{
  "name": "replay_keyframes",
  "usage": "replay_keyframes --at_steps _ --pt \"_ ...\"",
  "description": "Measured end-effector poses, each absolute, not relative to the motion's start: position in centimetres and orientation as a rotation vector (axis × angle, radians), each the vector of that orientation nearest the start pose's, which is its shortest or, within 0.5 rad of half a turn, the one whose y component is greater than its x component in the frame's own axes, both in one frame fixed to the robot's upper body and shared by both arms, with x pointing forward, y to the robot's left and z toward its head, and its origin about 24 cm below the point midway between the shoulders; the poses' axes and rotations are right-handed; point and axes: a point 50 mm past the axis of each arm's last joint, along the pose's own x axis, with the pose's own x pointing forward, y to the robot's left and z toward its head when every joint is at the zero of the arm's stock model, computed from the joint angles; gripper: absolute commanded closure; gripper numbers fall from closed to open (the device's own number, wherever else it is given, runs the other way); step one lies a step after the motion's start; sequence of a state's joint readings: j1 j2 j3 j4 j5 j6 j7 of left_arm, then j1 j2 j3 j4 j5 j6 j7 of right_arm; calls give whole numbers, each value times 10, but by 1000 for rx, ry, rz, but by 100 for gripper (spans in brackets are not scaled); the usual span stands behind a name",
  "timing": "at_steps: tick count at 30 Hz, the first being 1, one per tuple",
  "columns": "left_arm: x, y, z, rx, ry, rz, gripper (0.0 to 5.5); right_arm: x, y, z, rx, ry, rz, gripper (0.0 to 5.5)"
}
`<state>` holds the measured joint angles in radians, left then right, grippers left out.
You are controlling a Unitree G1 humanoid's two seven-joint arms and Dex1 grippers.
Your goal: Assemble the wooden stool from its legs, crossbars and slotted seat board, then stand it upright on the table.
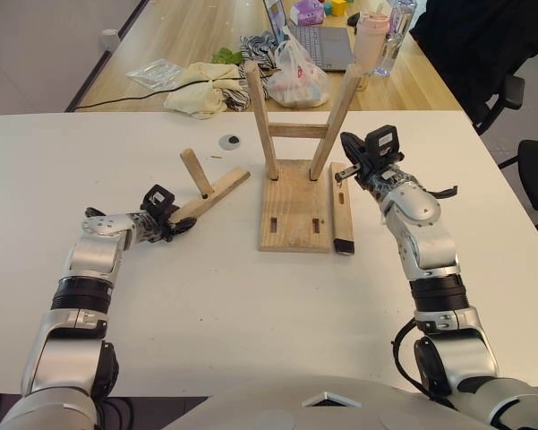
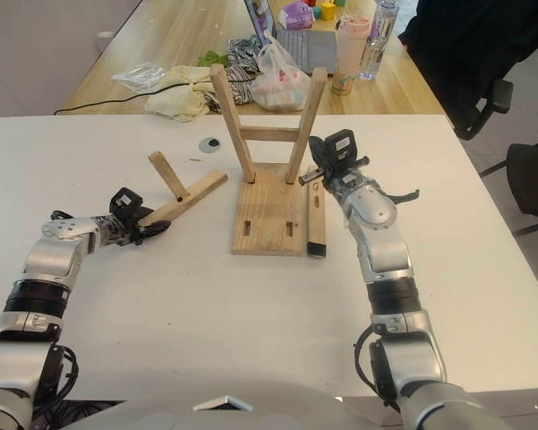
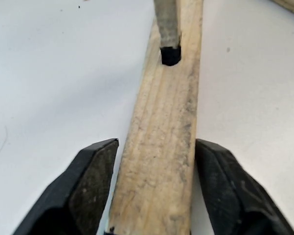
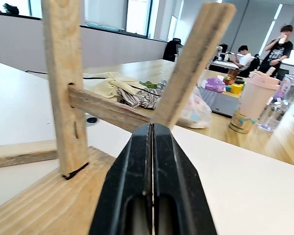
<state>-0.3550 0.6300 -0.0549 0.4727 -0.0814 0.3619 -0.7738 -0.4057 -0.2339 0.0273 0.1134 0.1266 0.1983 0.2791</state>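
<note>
The slotted seat board point(image 1: 294, 210) lies flat mid-table. Two legs point(image 1: 261, 116) stand up from its far end, joined by a crossbar point(image 1: 297, 131). A loose leg point(image 1: 343, 219) lies along the board's right side. Left of the board lies another leg point(image 1: 213, 193) with a short crossbar point(image 1: 197, 172) stuck upright in it. My left gripper point(image 1: 175, 224) is closing on that leg's near end point(image 3: 156, 171), with its fingers point(image 3: 93, 181) on either side. My right gripper point(image 1: 349, 159) is shut on nothing, beside the right upright leg point(image 4: 191, 63) well above the board.
A small round disc point(image 1: 230, 141) lies on the white table behind the left leg. The wooden table beyond holds cloths point(image 1: 201, 90), a plastic bag point(image 1: 297, 76), a laptop point(image 1: 322, 45) and a pink cup point(image 1: 370, 40). A black chair point(image 1: 519, 90) stands at the right.
</note>
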Motion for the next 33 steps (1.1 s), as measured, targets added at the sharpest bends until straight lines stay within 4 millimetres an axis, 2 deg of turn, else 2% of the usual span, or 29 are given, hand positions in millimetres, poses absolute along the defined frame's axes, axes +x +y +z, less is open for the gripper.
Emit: replay_keyframes --at_steps 2,6,8,11,13,15,16,19,23,27,33 --pt "291 273 39 316 628 -527 345 326 -152 112 -83 -63 330 531" --pt "288 279 38 297 612 -505 348 332 -156 125 12 -76 335 466" --pt "286 282 38 284 604 -495 348 333 -160 123 48 -64 336 442" --pt "280 293 39 156 565 -443 348 336 -162 124 138 -37 370 379" --pt "280 298 57 30 459 -444 349 339 -164 135 229 -51 410 346" --pt "284 295 89 -89 314 -513 349 341 -166 144 369 -40 482 320" --pt "287 290 115 -140 219 -582 349 341 -166 149 448 -35 532 299" --pt "286 275 161 -265 68 -763 349 338 -160 163 627 -20 693 249" --pt "272 239 190 -326 20 -1032 349 330 -143 192 776 -19 949 187" --pt "270 203 185 -335 64 -1188 349 313 -129 207 862 29 1195 114" --pt "265 177 175 -364 96 -1297 349 305 -126 217 927 56 1320 104"
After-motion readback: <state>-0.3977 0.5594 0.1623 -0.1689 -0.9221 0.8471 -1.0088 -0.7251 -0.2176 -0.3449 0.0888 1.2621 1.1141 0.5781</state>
